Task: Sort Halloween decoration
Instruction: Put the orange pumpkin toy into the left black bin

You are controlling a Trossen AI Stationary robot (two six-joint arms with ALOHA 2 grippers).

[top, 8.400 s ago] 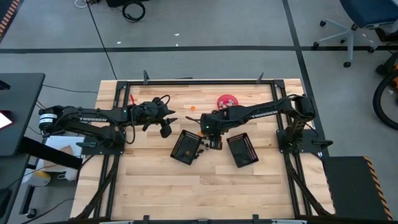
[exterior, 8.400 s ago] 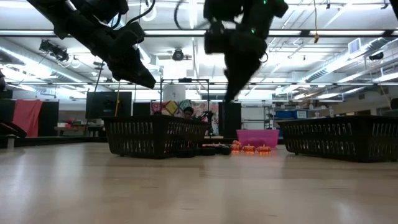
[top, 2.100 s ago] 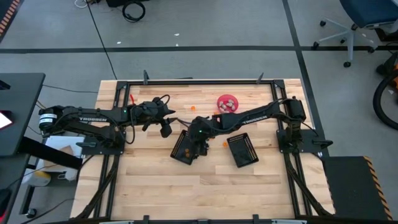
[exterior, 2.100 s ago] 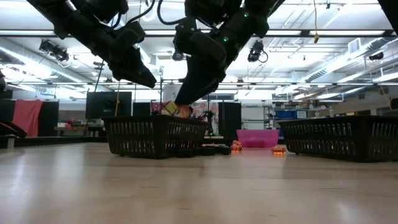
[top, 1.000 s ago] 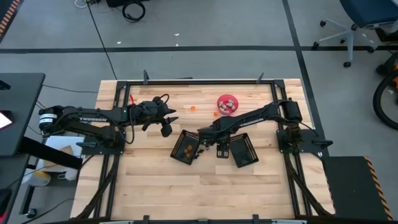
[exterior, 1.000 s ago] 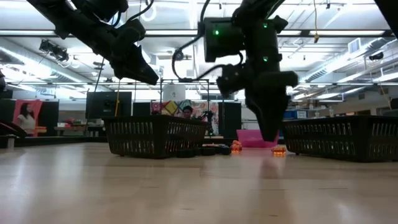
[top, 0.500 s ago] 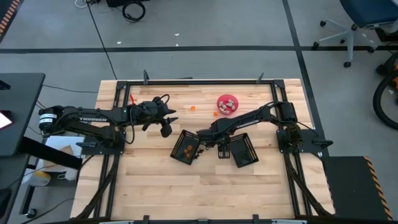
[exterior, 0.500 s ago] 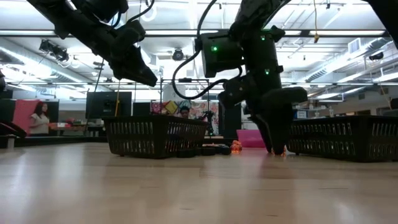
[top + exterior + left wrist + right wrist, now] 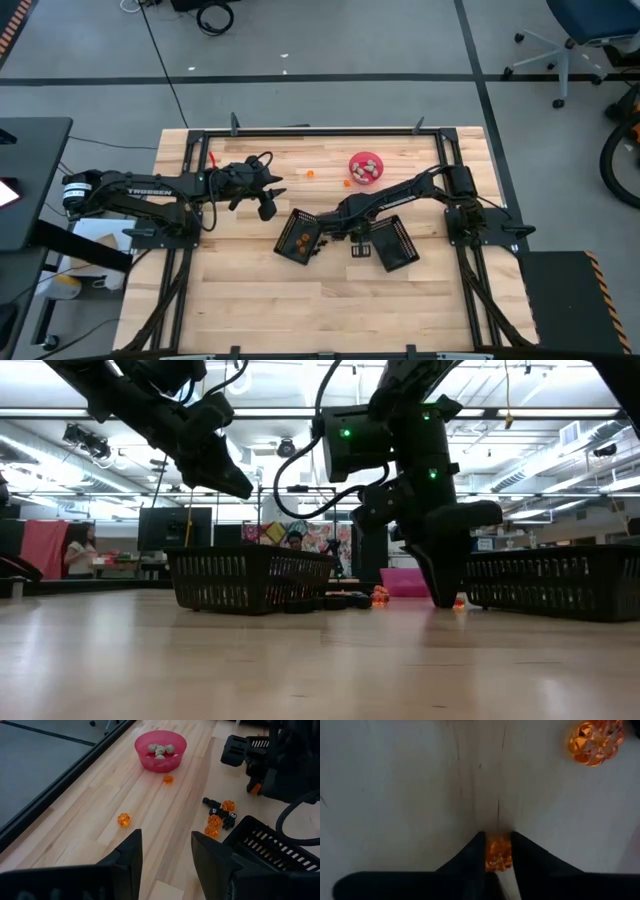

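The Halloween decoration is many tiny pieces. Pale ones lie in the pink bowl [image 9: 160, 751] and orange ones sit in the left mesh basket [image 9: 298, 237]. Loose orange pieces [image 9: 123, 819] and black pieces [image 9: 212, 802] lie on the wood. My right gripper [image 9: 497, 840] points down between the left basket and the right basket [image 9: 392, 240], shut on one orange piece [image 9: 498, 854]. My left gripper [image 9: 165, 855] hangs open above the table at the left, holding nothing. My right gripper pinches the small orange piece's two opposite sides [image 9: 498, 851] between its two fingers [image 9: 475, 855], close to their free ends. The fingers come from above, pointing down. In the low view the fingertips [image 9: 445, 595] reach the table top, and the piece is down at the wood.
Another orange piece [image 9: 595, 737] lies close to my right gripper. A small cluster of orange and black pieces [image 9: 220, 815] sits by the left basket's far side. Black frame rails [image 9: 320, 130] border the table. A person stands in the room beyond [image 9: 75, 550].
My right gripper has sunk a little onto the table top between the two baskets and has shut on the orange piece there. My left arm has kept still.
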